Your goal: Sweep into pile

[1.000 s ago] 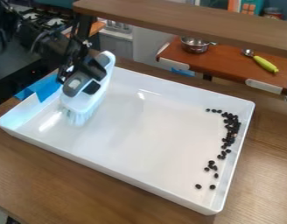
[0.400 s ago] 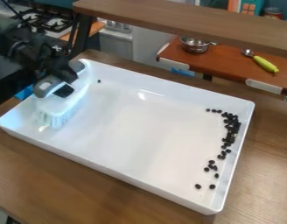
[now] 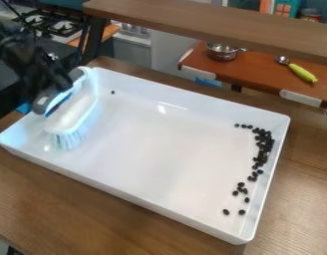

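Wooden table (image 3: 60, 199) cut off, tool (image 3: 56, 85) indistinct, brush (image 3: 74, 112) partly hidden

A metal pot (image 3: 223, 52) beside a green-handled scoop (image 3: 302, 73).

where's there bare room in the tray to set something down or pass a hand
The broad middle of the white tray is free, between the brush at its left and the dark beads along its right wall. It's crowded at those two ends, and one lone bead lies near the far-left corner.
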Tool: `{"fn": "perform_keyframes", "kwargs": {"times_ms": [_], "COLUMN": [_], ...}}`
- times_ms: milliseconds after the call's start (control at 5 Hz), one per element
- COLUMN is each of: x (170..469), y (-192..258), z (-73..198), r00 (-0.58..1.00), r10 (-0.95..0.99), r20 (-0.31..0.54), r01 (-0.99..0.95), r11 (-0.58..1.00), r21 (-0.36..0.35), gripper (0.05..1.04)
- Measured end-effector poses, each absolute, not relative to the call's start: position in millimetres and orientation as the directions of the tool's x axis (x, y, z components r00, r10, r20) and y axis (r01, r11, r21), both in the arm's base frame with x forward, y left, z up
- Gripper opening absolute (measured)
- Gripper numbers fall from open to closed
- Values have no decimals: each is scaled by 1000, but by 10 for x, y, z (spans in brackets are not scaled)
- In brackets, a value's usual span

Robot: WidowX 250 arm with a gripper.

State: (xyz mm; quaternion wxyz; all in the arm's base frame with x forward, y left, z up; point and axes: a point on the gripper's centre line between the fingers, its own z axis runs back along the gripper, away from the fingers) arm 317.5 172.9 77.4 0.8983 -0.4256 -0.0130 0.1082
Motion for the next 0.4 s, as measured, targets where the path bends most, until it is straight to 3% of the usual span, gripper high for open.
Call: {"fn": "perform_keyframes", "kwargs": {"times_ms": [400], "x": [3175], "y": [1851], "z": [1274], "r00": [995], "r10": [86], "r20": [58], "r01": [-58], "r11": [923], "r21": [-381], "gripper": [1001]}}
